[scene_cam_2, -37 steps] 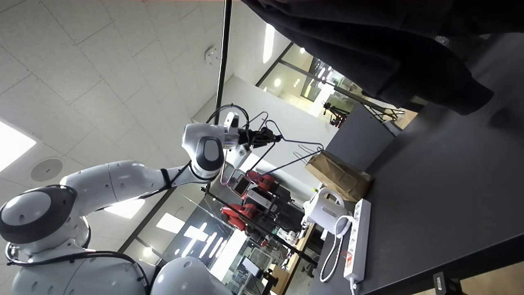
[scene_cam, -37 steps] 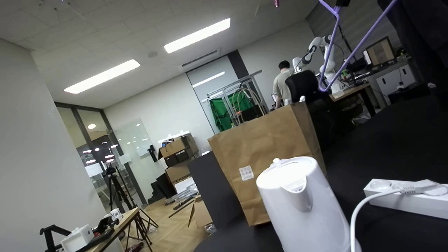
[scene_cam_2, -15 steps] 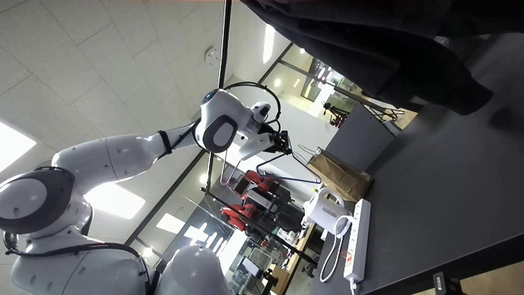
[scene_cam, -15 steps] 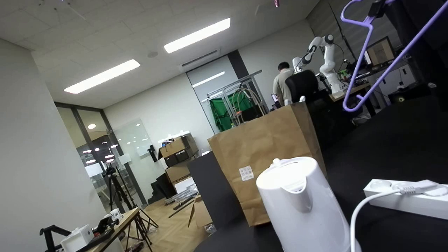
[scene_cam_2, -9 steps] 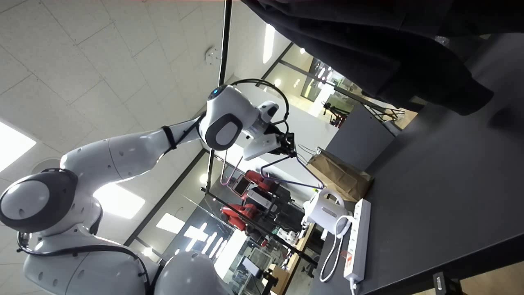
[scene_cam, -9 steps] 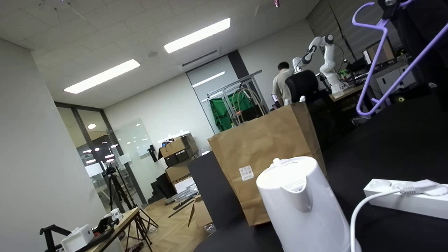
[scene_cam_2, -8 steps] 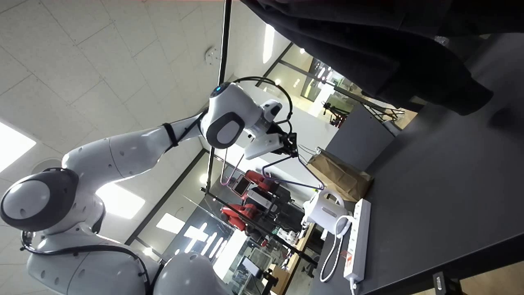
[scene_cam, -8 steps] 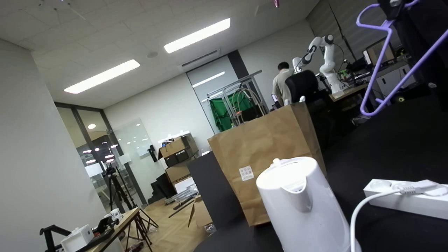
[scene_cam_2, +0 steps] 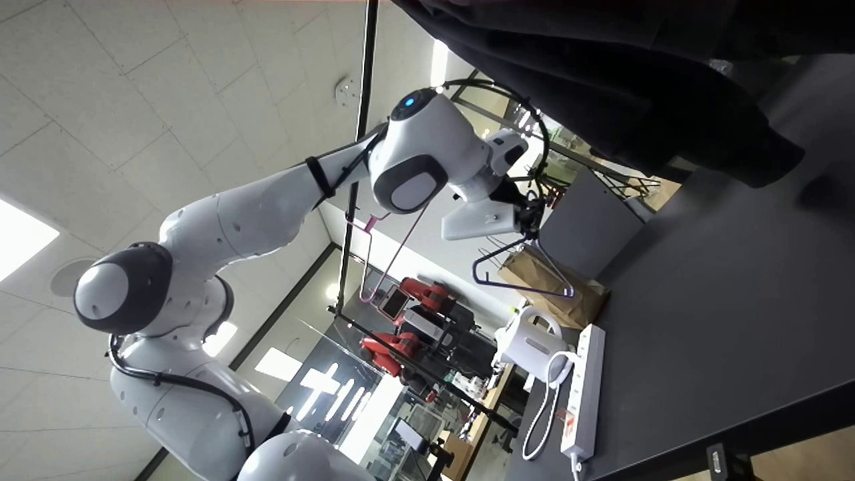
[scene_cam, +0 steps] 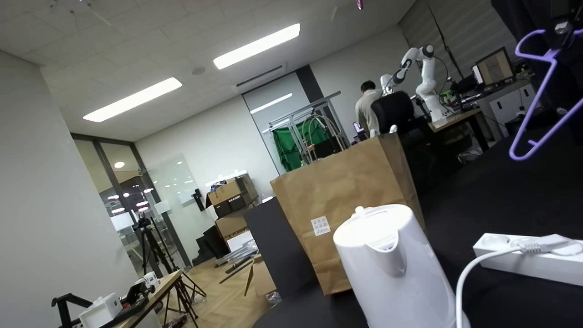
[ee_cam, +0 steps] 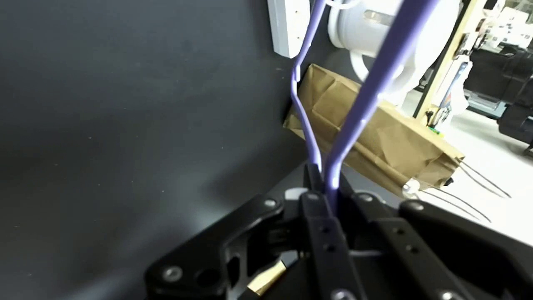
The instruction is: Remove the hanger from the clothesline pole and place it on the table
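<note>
The thin purple hanger shows in both exterior views (scene_cam: 531,109) (scene_cam_2: 524,288) and in the wrist view (ee_cam: 362,104). My gripper (scene_cam_2: 532,224) is shut on it near the base of its hook; the fingers also show in the wrist view (ee_cam: 327,187). The hanger hangs from the fingers in the air, apart from the black clothesline pole (scene_cam_2: 364,100). The black table (scene_cam_2: 721,287) lies below it and fills the left of the wrist view (ee_cam: 145,104). In an exterior view (scene_cam: 567,34) the gripper is partly cut off at the right edge.
A white kettle (scene_cam_2: 531,347), a brown paper bag (scene_cam_2: 554,287) and a white power strip (scene_cam_2: 584,394) with a white cable stand on the table near the hanger. A pink hanger (scene_cam_2: 365,267) hangs by the pole. Dark cloth (scene_cam_2: 634,100) hangs over the far side.
My gripper has carried the purple hanger away from the pole, rightward and lower in an exterior view, over toward the table. The grip has stayed shut. The kettle, bag and strip have not moved.
</note>
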Available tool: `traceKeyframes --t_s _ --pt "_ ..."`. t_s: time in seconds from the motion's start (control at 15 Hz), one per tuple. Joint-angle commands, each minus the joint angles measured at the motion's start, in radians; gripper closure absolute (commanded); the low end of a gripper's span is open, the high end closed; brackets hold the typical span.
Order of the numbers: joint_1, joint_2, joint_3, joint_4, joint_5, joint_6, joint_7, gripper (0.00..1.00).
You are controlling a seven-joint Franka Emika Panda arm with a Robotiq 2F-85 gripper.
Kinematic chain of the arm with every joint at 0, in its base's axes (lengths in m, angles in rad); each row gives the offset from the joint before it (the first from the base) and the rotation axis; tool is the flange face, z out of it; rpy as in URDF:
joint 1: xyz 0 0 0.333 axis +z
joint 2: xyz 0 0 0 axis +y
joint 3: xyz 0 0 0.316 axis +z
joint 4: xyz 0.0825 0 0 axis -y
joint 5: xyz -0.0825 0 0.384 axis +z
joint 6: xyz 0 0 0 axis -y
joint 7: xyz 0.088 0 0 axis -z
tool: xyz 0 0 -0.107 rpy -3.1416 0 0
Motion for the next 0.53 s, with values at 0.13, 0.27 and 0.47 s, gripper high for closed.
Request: traceKeyframes --t_s 0.13,0.27,0.47 --pt "-0.091 0.089 0.094 0.038 -0.006 0.02 0.007 0.92" --pt "-0.094 0.122 0.105 0.053 -0.007 0.023 0.008 0.92" --pt "-0.094 0.127 0.107 0.062 -0.007 0.023 0.011 0.92"
